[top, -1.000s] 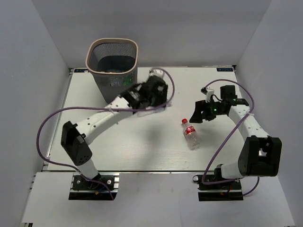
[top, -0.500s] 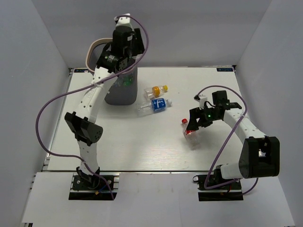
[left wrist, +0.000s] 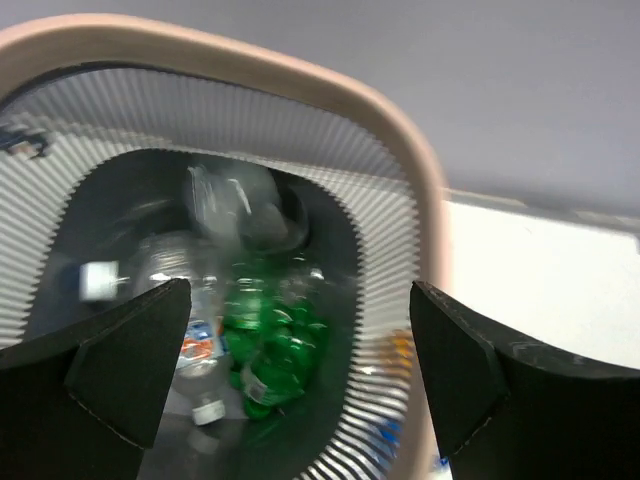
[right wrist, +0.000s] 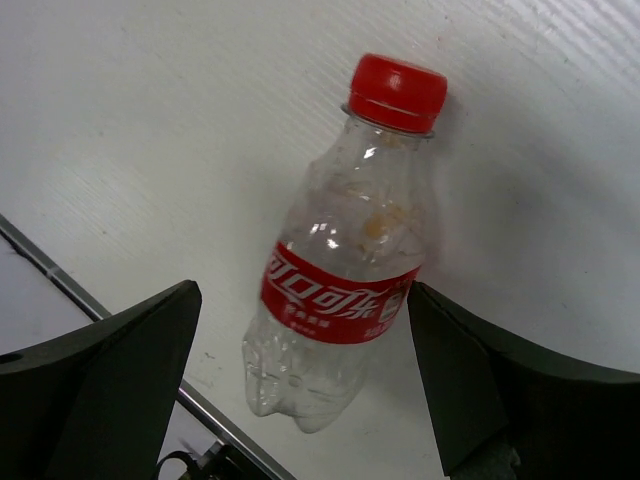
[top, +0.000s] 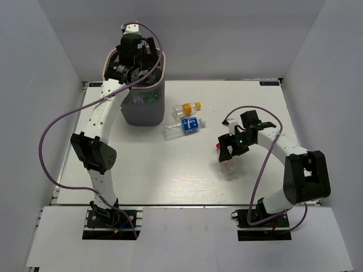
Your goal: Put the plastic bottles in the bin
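My left gripper hangs open over the mouth of the bin, a dark mesh basket with a beige rim. The left wrist view looks down inside: a blurred clear bottle lies over green bottles and other clear ones, with nothing between the jaws of this gripper. My right gripper is low over a clear red-capped, red-labelled bottle lying on the table. Its open gripper straddles the bottle's lower body. Two more bottles lie right of the bin, one orange-capped and one blue-labelled.
The white table is walled in by grey panels on three sides. The bin stands at its far left corner. A purple cable loops off each arm. A metal rail runs along the table's near edge in the right wrist view.
My left arm rose from the two bottles beside the bin to above its mouth and opened; a clear bottle now lies blurred inside. My right gripper moved left and down over the red-capped bottle.
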Controlling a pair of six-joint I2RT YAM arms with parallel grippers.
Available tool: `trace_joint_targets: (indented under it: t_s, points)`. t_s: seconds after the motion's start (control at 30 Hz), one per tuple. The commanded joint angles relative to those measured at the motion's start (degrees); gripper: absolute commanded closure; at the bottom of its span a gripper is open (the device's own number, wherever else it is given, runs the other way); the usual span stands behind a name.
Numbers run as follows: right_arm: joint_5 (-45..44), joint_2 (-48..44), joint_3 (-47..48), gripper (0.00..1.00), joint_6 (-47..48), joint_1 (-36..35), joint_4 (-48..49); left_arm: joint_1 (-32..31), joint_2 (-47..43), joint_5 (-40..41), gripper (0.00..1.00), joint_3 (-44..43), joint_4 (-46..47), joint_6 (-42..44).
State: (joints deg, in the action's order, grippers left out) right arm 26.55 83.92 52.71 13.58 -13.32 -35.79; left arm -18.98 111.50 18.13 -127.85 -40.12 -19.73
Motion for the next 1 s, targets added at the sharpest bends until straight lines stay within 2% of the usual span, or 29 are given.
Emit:
trace_joint_targets:
  t_s: [0.0, 0.03, 0.07, 0.13, 0.17, 0.2, 0.27, 0.3, 0.4, 0.47, 0.63, 0.8, 0.9, 0.97]
  points:
    - [-5.4, 2.3, 1.6, 0.1, -1.8, -2.5, 1.5, -1.8, -9.1, -12.0, 0.0, 3.0, 4.4, 5.7]
    - [-8.4, 3.3, 1.6, 0.1, -1.9, -2.9, 1.8, -1.8, -10.8, -15.5, 0.0, 5.4, 5.7, 5.7]
    - [-9.5, 3.8, 1.7, 0.1, -1.9, -3.3, 1.7, -1.8, -14.4, -22.6, 0.0, 8.2, 8.8, 6.6]
    - [-12.6, 4.5, 1.3, 0.12, -1.5, -4.4, 2.1, -2.5, -18.2, -28.4, 0.0, 17.6, 11.3, 8.7]
    - [-13.6, 4.8, 1.3, 0.18, -1.5, -5.0, 2.1, -3.2, -20.1, -33.8, 0.0, 21.0, 12.6, 9.5]
    - [-14.5, 5.7, 1.1, 0.22, -1.1, -5.3, 2.0, -3.2, -23.8, -35.9, 0.0, 27.9, 14.8, 10.1]
    - [-13.7, 6.0, 1.7, 0.37, -1.1, -5.6, 1.6, -4.4, -27.1, -42.8, 0.0, 35.0, 17.2, 10.7]
    - [-13.0, 5.6, 2.6, 0.6, -0.6, -5.6, 1.2, -4.4, -28.5, -44.4, 0.0, 40.6, 17.7, 10.7]
    - [-8.3, 3.0, 6.2, 0.84, 1.4, -5.2, 0.5, -7.0, -32.6, -48.5, 0.0, 49.9, 16.5, 12.8]
    - [-6.3, 1.6, 9.8, 0.86, 2.7, -5.4, 1.3, -8.9, -35.1, -49.8, 0.0, 56.3, 15.6, 14.5]
    - [-1.8, 3.7, 28.5, 0.89, 3.9, -5.2, 3.9, -11.9, -40.2, -45.7, 0.0, 69.5, 15.5, 15.6]
    - [5.8, 10.2, 45.3, 0.93, 0.1, -6.5, 13.6, -14.2, -42.5, -40.6, 0.0, 79.6, 16.2, 14.9]
    - [8.3, 14.8, 53.2, 0.94, -4.6, -8.0, 26.2, -15.6, -42.5, -39.3, 0.0, 83.0, 16.8, 14.3]
    - [10.8, 17.3, 55.1, 0.94, -9.7, -9.1, 32.7, -16.2, -42.5, -39.3, 0.0, 85.2, 18.0, 13.5]
